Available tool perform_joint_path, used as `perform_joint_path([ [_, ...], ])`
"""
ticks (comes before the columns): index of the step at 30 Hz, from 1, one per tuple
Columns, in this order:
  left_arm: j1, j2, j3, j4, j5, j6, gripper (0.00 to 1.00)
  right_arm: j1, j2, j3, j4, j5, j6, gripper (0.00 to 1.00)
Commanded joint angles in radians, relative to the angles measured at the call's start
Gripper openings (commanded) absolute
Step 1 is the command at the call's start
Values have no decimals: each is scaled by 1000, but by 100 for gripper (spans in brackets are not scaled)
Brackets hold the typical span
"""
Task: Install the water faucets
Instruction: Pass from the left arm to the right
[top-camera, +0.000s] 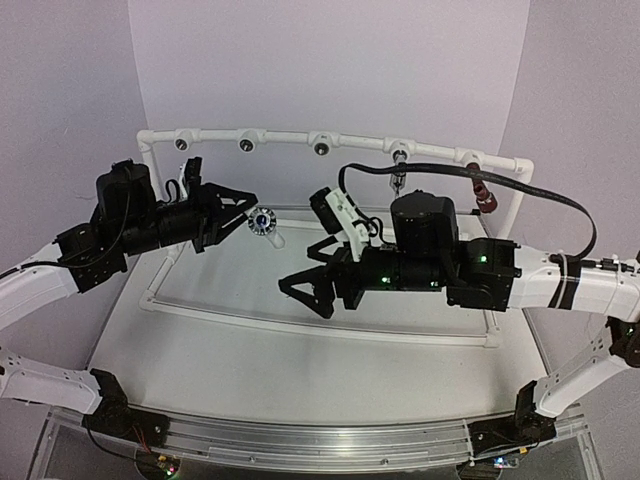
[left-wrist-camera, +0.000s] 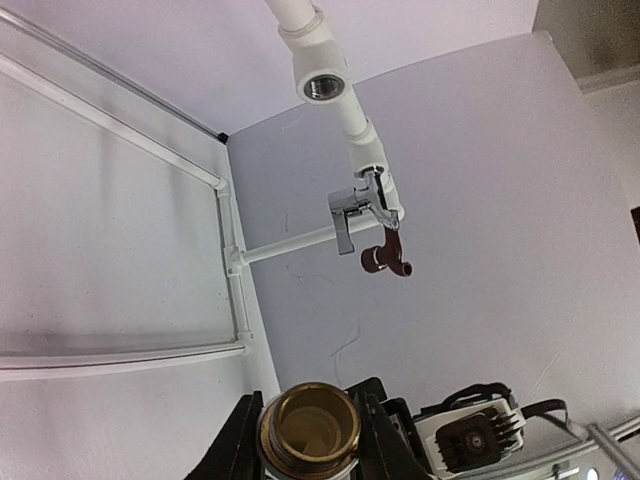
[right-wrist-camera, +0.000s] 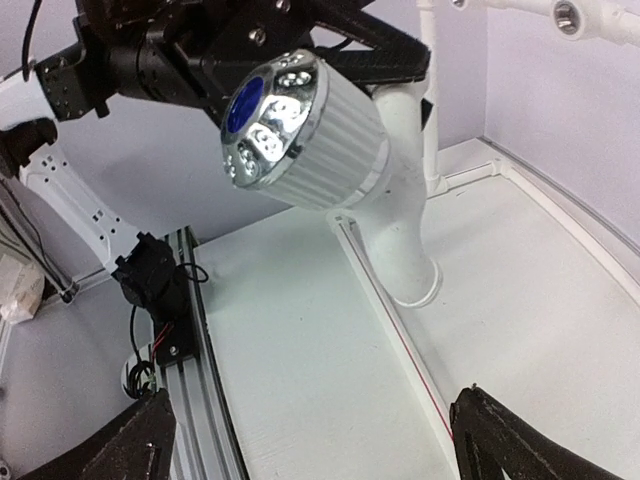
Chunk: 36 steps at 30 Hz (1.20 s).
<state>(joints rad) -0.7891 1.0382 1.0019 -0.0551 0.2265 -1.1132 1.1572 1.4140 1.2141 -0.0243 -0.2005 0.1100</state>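
Faucet (top-camera: 264, 223) — white — clamped in left end effector (top-camera: 247, 212), mid-air.

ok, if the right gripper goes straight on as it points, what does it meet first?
Probably the table: the right gripper seems tilted down, passing under the white faucet held by the left gripper. Depth unclear.

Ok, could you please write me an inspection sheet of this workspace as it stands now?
Surface: white table, with a thin white pipe border lying on it.
Job's things: white faucet held in the air; silver faucet and red-brown faucet hang on the pipe frame, which has three empty sockets.
Clutter: nothing seen.
Grippers: left pincer shut on the white faucet; right pincer open, holding nothing.
Cables: black cable arcs over the right arm.
Surroundings: plain pale walls.
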Motion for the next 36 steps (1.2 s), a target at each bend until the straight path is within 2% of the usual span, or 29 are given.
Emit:
perform_joint_path([
  [1,2,6,25,40,-51,-169,0,4,13,24,136,71,69,97],
  [6,2,-32,-40,226,-17,-44,0,3,94,110,150,103,301,95],
  [9,1,-68,-97,366,21,35,0,2,82,64,274,32,488,97],
  [11,2,-80,-135,463,68,82,0,2,67,39,300,53,604,98],
  [16,2,-108,-250,790,201,177,0,2,60,-68,564,49,920,98],
  [20,2,-97,-236,843,261,253,0,3,124,-82,781,41,1145,98],
  [22,2,-91,-230,852,255,269,0,4,160,-75,892,22,1224,94],
  [24,2,-89,-226,862,245,278,0,6,182,-75,984,29,1260,92],
  [27,2,-83,-219,870,231,287,0,17,207,-54,1000,54,1288,90],
  [32,2,-53,-200,871,231,292,0,35,267,27,1019,38,1293,73],
  [36,1,-39,-209,871,195,284,0,51,288,69,1024,40,1276,68],
])
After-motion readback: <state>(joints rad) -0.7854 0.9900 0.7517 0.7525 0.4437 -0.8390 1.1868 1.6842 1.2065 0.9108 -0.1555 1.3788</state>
